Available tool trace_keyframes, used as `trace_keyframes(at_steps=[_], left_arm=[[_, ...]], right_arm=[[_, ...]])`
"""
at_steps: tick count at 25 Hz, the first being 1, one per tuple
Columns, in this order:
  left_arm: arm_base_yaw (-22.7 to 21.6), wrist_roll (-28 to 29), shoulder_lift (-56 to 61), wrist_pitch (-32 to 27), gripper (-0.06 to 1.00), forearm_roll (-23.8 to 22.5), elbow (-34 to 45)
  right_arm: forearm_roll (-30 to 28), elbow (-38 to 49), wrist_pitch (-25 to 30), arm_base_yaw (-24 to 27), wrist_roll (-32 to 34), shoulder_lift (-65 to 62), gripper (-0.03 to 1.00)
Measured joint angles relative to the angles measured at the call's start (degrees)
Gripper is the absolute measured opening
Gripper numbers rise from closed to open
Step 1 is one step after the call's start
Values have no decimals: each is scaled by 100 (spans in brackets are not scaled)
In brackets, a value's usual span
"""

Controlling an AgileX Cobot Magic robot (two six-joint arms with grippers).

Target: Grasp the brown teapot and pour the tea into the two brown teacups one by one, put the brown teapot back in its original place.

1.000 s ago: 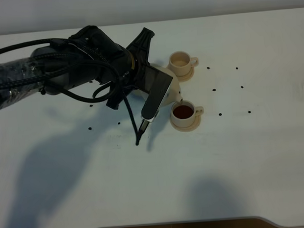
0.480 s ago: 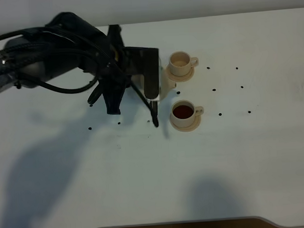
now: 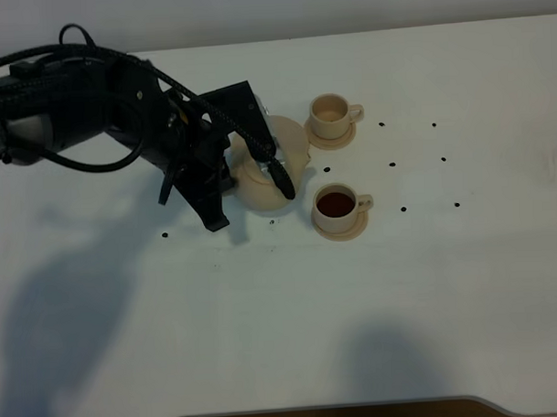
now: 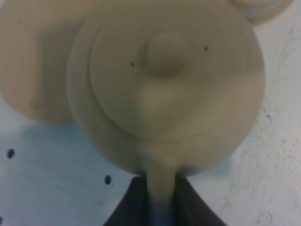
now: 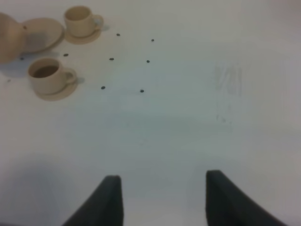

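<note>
My left gripper (image 3: 230, 171) is shut on the loop handle of the brown teapot (image 3: 259, 182) and holds it upright. In the left wrist view its fingers (image 4: 136, 207) clasp the handle below the knobbed lid (image 4: 164, 56). The wide round saucer plate (image 3: 293, 139) lies just behind and right of the teapot, partly covered by it. It also shows in the right wrist view (image 5: 44, 33). The near teacup (image 3: 336, 206) on its saucer holds dark tea. The far teacup (image 3: 330, 115) looks pale inside. My right gripper (image 5: 162, 202) is open and empty, far from the cups.
Several small dark marks dot the white table (image 3: 427, 276) around the cups and left of the teapot. The left arm's black cables (image 3: 92, 96) hang over the table's left side. The table's front edge (image 3: 322, 413) is at the bottom.
The teapot was tilted with its spout at the near cup. The left arm has turned it back upright and drawn it left, away from the cup. The right gripper shows no earlier view.
</note>
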State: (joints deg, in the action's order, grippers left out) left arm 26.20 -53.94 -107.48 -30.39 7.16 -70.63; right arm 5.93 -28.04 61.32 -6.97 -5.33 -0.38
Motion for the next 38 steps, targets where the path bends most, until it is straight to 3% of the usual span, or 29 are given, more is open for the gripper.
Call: trace_keyframes(at_steps=[5, 12, 16, 20, 24, 28, 32, 38], left_arm=[[-7, 109, 0, 450, 12, 160, 208], [-11, 477, 0, 372, 12, 163, -474], [-89, 904, -207, -30, 12, -198, -1240], [-113, 977, -849, -555, 12, -366, -2254], [-113, 977, -1524, -772, 12, -508, -3162], [-113, 977, -1917, -828, 12, -1054, -3582], [-119, 786, -2058, -866, 12, -1687, -3608], [-142, -33, -2161, -622, 12, -1904, -3621]], right_arm=[[0, 0, 0, 0, 0, 0, 40], [0, 0, 0, 0, 0, 0, 40], [0, 0, 0, 0, 0, 0, 40], [0, 0, 0, 0, 0, 0, 40], [0, 0, 0, 0, 0, 0, 40], [0, 0, 0, 0, 0, 0, 40], [0, 0, 0, 0, 0, 0, 40], [0, 0, 0, 0, 0, 0, 40]])
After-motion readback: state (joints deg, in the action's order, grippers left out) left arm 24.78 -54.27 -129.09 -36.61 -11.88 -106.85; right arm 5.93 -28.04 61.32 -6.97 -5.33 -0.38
